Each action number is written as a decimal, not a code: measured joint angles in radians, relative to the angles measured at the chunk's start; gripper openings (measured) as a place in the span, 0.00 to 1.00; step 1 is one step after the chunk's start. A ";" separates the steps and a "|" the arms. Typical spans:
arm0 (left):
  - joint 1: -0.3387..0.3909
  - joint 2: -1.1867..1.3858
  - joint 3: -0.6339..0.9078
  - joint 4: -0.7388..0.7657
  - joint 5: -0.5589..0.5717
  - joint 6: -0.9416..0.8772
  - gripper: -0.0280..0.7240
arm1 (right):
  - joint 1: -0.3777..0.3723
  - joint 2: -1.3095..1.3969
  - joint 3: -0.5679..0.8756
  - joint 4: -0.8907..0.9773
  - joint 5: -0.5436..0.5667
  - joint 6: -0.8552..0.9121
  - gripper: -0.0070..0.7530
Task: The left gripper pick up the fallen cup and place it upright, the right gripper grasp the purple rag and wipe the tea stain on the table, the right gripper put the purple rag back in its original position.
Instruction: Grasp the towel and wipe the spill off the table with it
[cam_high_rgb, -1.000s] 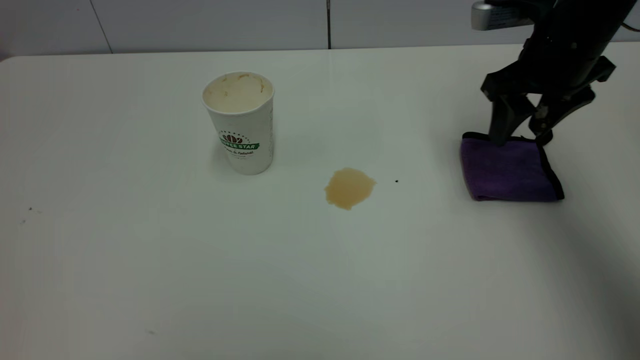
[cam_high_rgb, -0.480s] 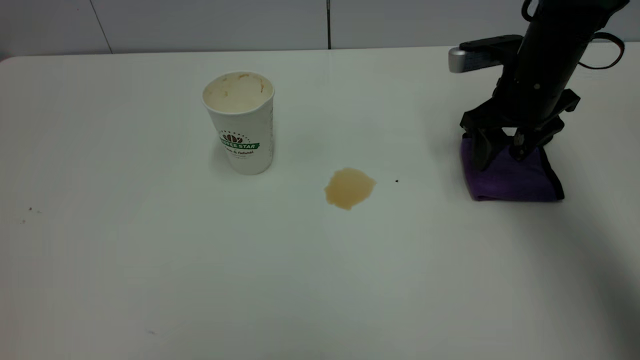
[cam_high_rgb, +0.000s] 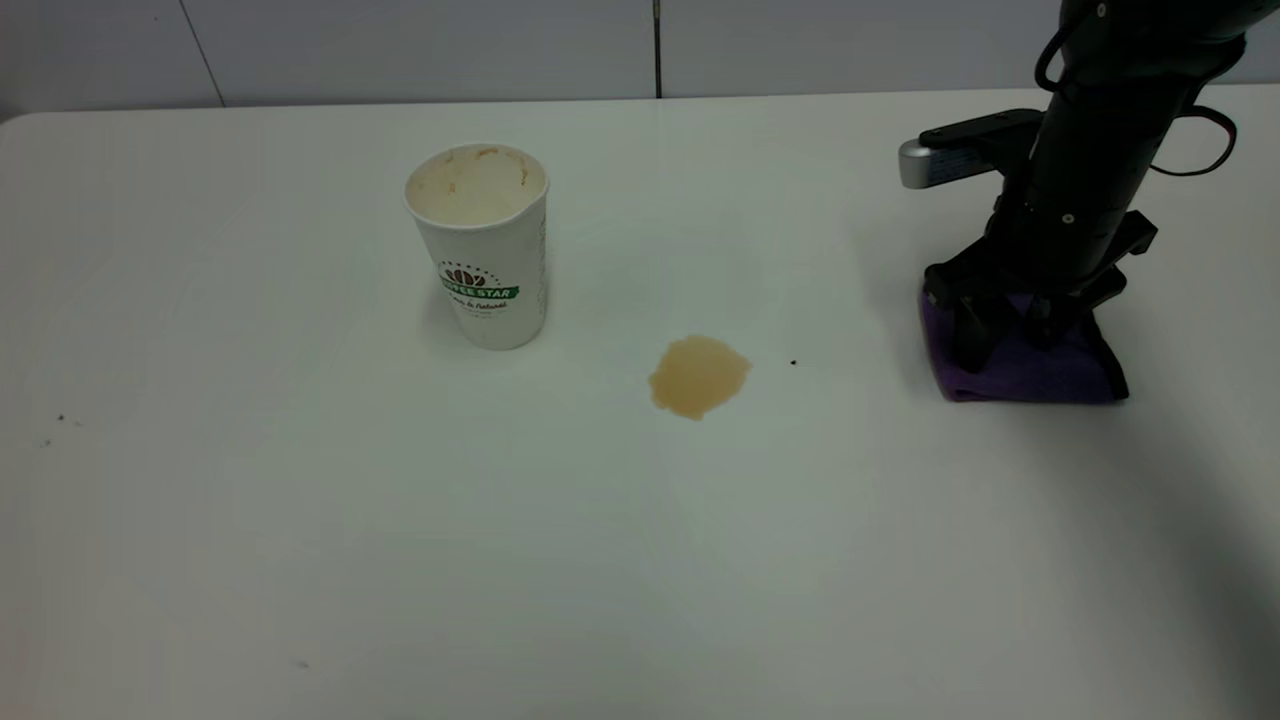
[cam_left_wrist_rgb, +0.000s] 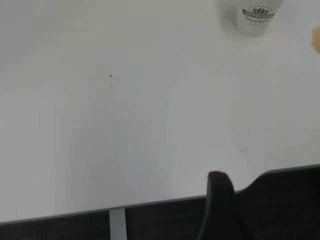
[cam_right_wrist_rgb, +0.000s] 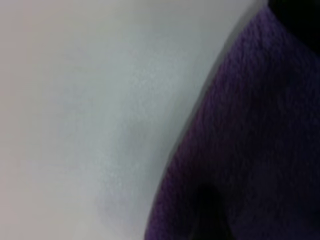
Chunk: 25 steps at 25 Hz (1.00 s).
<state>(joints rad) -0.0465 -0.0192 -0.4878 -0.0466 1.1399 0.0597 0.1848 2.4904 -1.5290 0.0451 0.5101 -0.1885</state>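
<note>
Rag grasp is the step in hand. Right gripper sits straight down on the purple rag, jaws spread w/ one finger each side of the cloth's upper half, tips pressed into it, not yet clamped. Rag lies flat at worktop right; tea stain is well apart toward the cup, which stands upright. Left gripper parked off the near edge; can't tell its state. Vs 1 s ago: right arm dropped from above the rag's far edge onto it.
</note>
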 joint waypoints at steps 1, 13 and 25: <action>0.000 0.000 0.000 0.000 0.000 0.000 0.72 | 0.000 0.002 0.000 0.000 -0.001 0.001 0.73; 0.000 0.000 0.000 0.000 0.000 0.000 0.72 | 0.006 0.010 -0.020 0.092 0.005 -0.057 0.08; 0.000 0.000 0.000 0.001 0.000 0.001 0.72 | 0.173 0.059 -0.193 0.197 0.017 -0.151 0.07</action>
<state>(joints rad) -0.0465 -0.0192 -0.4878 -0.0458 1.1399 0.0606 0.3579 2.5495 -1.7221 0.2424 0.5268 -0.3395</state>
